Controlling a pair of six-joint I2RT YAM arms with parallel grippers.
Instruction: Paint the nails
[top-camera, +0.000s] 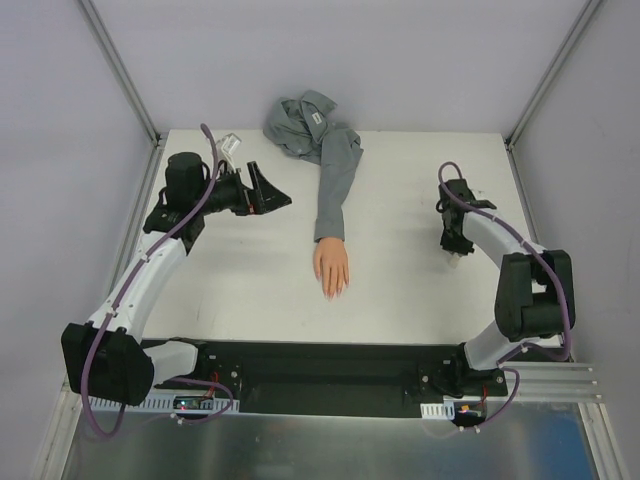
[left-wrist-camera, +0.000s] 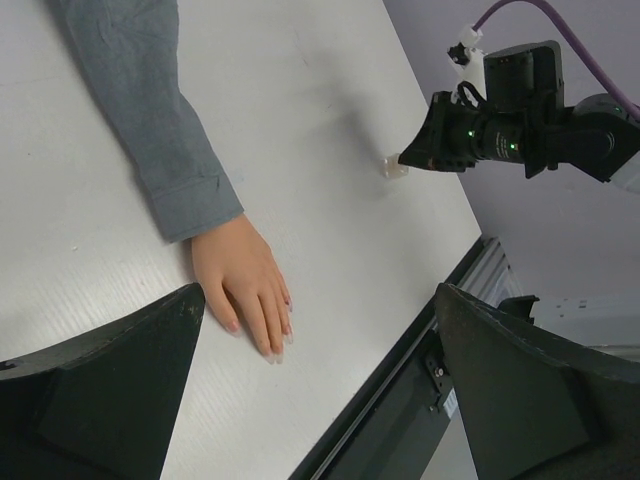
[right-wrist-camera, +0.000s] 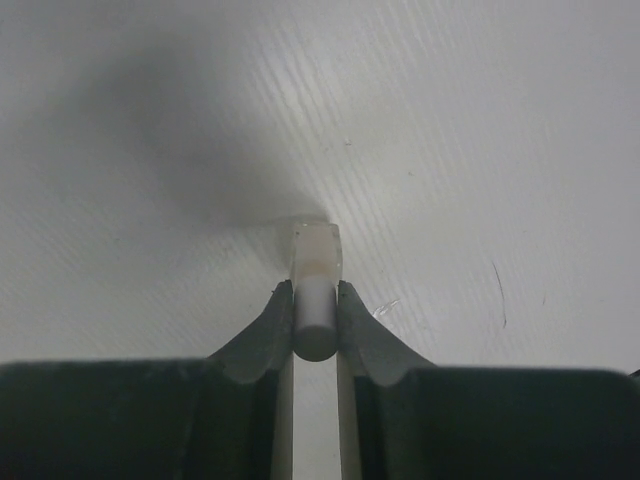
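Note:
A peach mannequin hand (top-camera: 331, 268) in a grey shirt sleeve (top-camera: 336, 180) lies palm down mid-table, fingers toward the near edge. Its tiny nails (left-wrist-camera: 285, 322) show at the fingertips in the left wrist view. My right gripper (right-wrist-camera: 315, 300) is shut on the white cap of a small clear polish bottle (right-wrist-camera: 318, 250) that stands on the table; it also shows from above (top-camera: 456, 250) and in the left wrist view (left-wrist-camera: 394, 168). My left gripper (top-camera: 268, 190) is open and empty, held above the table left of the sleeve.
The crumpled rest of the grey shirt (top-camera: 300, 122) lies at the table's back edge. The black front rail (top-camera: 330, 365) runs along the near edge.

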